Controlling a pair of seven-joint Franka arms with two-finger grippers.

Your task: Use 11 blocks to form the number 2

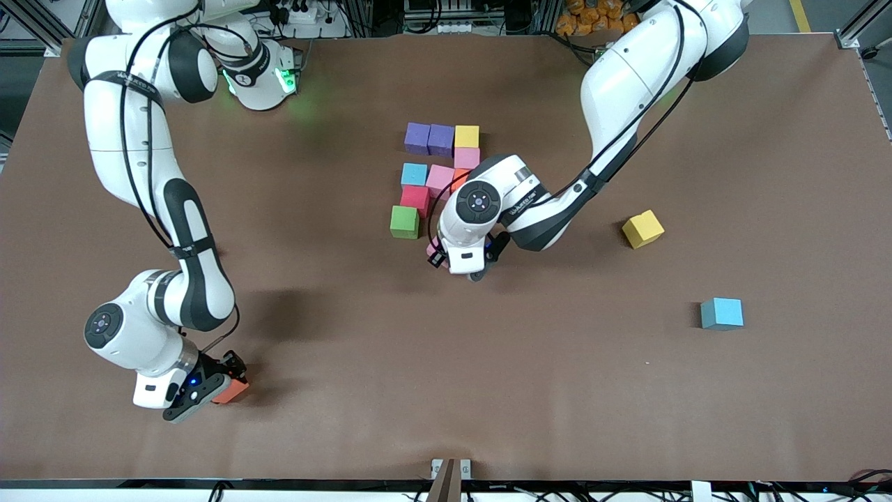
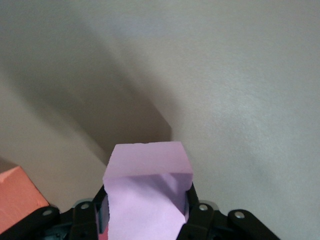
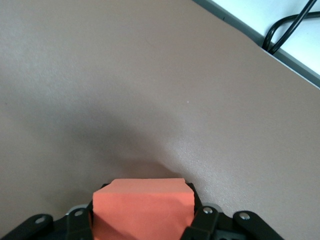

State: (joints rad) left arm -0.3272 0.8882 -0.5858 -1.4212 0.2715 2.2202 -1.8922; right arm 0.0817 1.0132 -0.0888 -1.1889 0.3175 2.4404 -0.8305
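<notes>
My left gripper (image 1: 437, 252) (image 2: 147, 200) is shut on a pink block (image 1: 433, 248) (image 2: 147, 187), low over the table beside the green block (image 1: 404, 222). The green block belongs to a group with red (image 1: 414, 200), light blue (image 1: 414, 174), pink (image 1: 440, 180), a partly hidden orange (image 1: 460, 179), pink (image 1: 467, 157), yellow (image 1: 467, 136) and two purple blocks (image 1: 417, 137) (image 1: 440, 139). My right gripper (image 1: 228, 382) (image 3: 142, 207) is shut on an orange block (image 1: 232, 391) (image 3: 142, 210) near the table's front edge, at the right arm's end.
A loose yellow block (image 1: 642, 229) and a loose light blue block (image 1: 722, 313) lie toward the left arm's end. A reddish-orange block's corner (image 2: 15, 200) shows beside my left gripper's fingers. The table's edge with a black cable (image 3: 280, 30) is close to my right gripper.
</notes>
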